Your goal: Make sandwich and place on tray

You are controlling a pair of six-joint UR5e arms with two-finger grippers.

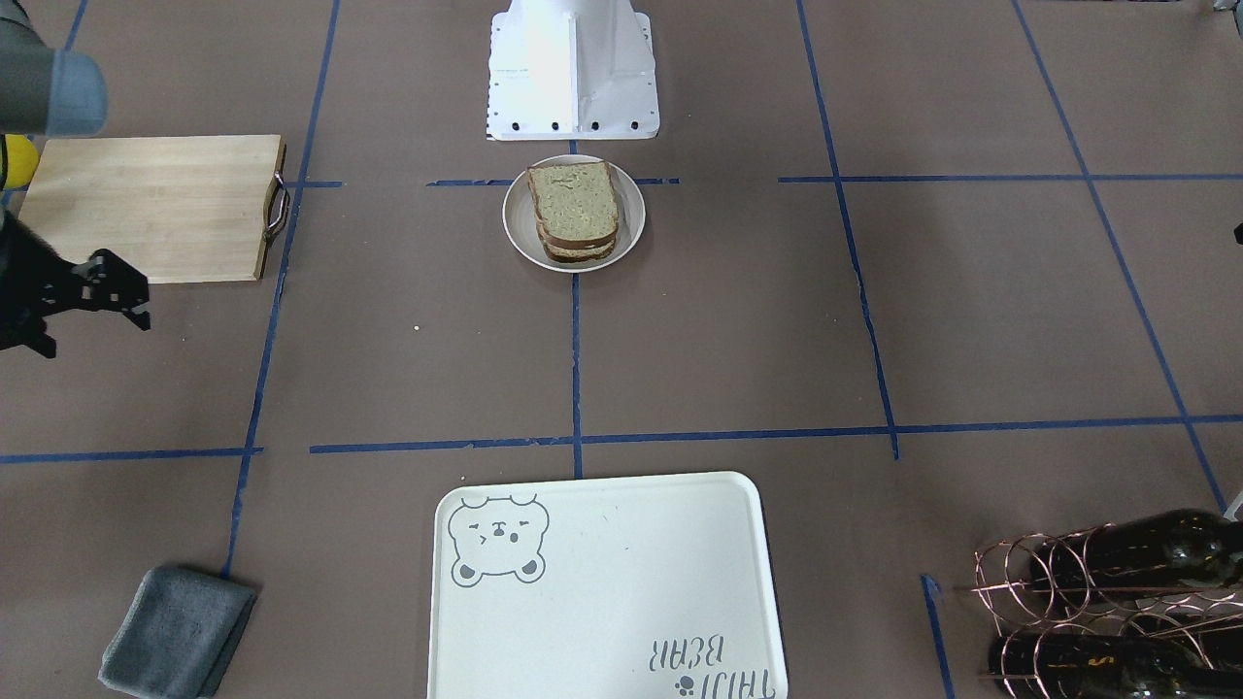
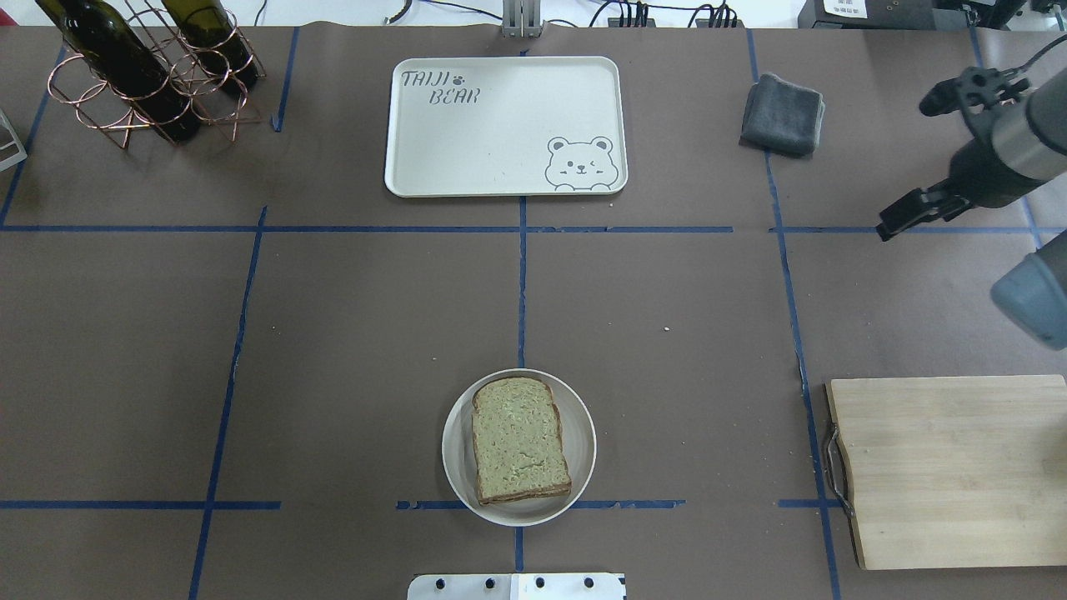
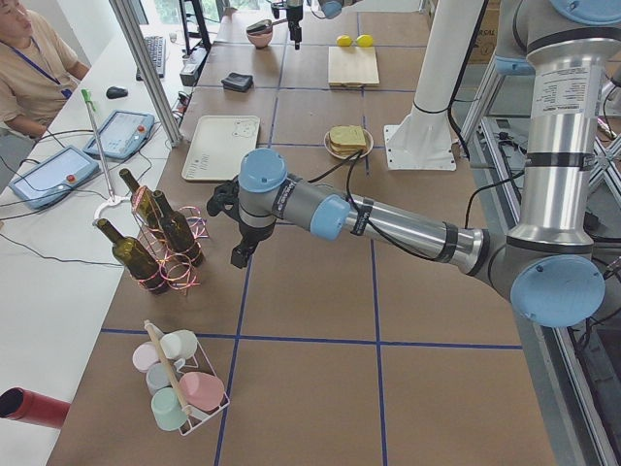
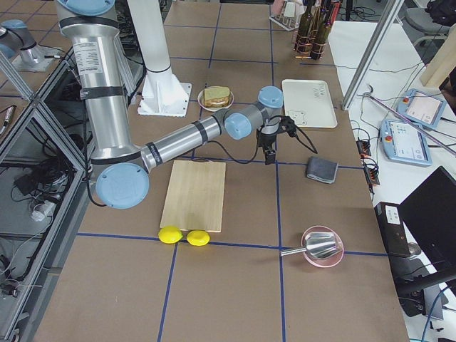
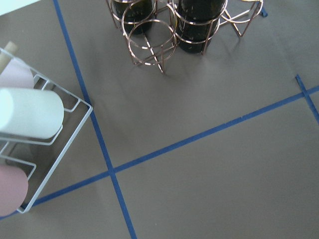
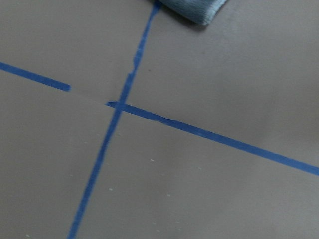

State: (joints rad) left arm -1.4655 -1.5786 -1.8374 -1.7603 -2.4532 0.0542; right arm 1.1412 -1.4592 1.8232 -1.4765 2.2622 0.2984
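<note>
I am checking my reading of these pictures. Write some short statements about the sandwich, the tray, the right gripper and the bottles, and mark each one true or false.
1. The sandwich sits on the white plate. True.
2. The sandwich is on the tray. False: it is on the plate, well apart from the tray.
3. The right gripper holds the grey cloth. False: it is open and holds nothing; the cloth lies on the table.
4. Dark bottles rest in a copper wire rack. True.

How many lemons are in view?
2. The first lemon and the second lemon lie side by side at the edge of the cutting board opposite its handle. None seem hidden.
</note>
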